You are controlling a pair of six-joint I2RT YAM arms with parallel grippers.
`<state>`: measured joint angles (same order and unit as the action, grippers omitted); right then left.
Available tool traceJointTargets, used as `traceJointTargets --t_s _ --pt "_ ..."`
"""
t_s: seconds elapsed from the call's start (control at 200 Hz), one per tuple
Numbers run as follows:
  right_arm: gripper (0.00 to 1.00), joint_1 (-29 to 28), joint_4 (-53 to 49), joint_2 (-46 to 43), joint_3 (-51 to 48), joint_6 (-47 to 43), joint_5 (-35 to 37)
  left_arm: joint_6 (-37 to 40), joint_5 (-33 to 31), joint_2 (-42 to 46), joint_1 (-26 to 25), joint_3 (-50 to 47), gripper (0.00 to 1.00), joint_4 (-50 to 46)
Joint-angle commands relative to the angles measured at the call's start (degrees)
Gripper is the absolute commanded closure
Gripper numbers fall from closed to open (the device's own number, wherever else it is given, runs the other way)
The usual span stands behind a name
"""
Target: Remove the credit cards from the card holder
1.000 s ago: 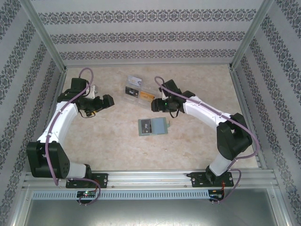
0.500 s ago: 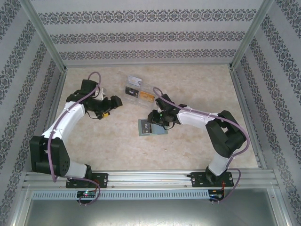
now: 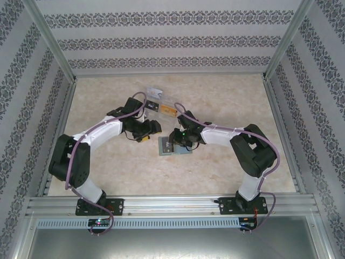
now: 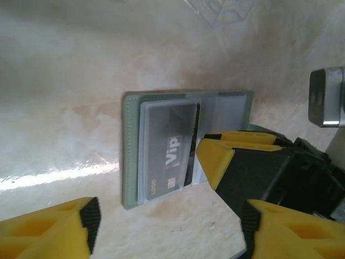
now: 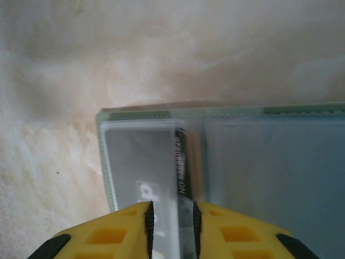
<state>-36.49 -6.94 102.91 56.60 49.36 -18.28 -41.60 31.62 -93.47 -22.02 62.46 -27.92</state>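
Observation:
The pale green card holder (image 3: 172,150) lies open on the table, its rim (image 4: 128,156) facing my left wrist camera. A dark grey credit card marked "Vip" (image 4: 167,145) sits in its clear left sleeve, with a narrow strip (image 5: 181,162) poking out at the middle fold. My right gripper (image 3: 176,139) stands on that fold. Its jaws (image 5: 171,226) are only narrowly apart, straddling the sleeve edge and the card strip; whether they pinch it is unclear. One yellow right finger (image 4: 215,156) rests on the holder. My left gripper (image 3: 155,129) hovers just left of the holder, open (image 4: 170,234), holding nothing.
A clear plastic compartment box (image 3: 159,107) with an orange card (image 3: 170,111) and others lies just behind both grippers; its corner (image 4: 221,8) shows at the top of the left wrist view. Patterned walls close off the table on three sides.
My left arm has swung far to the right, from the table's left side to just beside the holder. My right gripper came down from behind the holder onto it, then stayed there.

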Motion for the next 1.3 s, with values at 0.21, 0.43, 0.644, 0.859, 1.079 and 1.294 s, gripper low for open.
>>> traceJointTargets --t_s 0.21,0.43,0.644,0.859,1.079,1.294 --pt "0.72 0.11 1.51 0.43 -2.48 0.81 0.45 -4.11 -0.75 -7.44 -4.78 -0.20 0.61 8.37" --pt "0.75 -0.07 1.54 1.50 -2.04 -0.23 -0.61 -3.84 -0.38 -10.51 -5.32 0.16 0.73 8.67" --pt "0.77 -0.14 1.30 2.07 -1.60 -2.14 -2.02 -3.09 0.27 -13.11 -5.55 0.30 0.80 9.12" --pt "0.78 -0.15 1.19 2.73 -1.31 -3.16 -3.16 -2.35 0.79 -15.14 -5.64 0.64 0.81 8.39" --pt "0.85 0.01 0.96 2.09 -1.54 -3.83 -2.98 -1.27 -0.18 -15.34 -5.56 1.38 0.81 6.97" --pt "0.91 0.36 0.97 -0.46 -2.52 -5.92 -1.26 0.54 -2.46 -14.04 -5.49 2.69 0.78 4.02"
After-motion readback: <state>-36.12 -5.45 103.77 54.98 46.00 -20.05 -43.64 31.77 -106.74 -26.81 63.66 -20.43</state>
